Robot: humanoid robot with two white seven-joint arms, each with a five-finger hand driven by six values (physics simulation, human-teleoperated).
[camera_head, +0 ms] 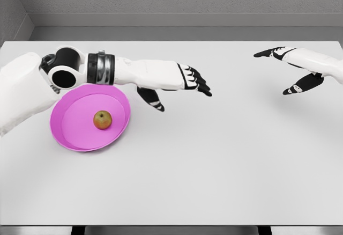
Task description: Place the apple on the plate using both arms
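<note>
A small red-green apple (102, 119) sits upright in the middle of the pink plate (69, 136) at the left of the white table. My left hand (185, 87) hangs over the table to the right of the plate, fingers spread and holding nothing; its forearm crosses above the plate's far rim. Far off at the right edge, my right hand (286, 71) hovers over the table with fingers spread, also holding nothing.
The white table (214, 160) stretches wide between the two hands and toward the front edge. A grey wall runs along the back, with a corner at the upper left.
</note>
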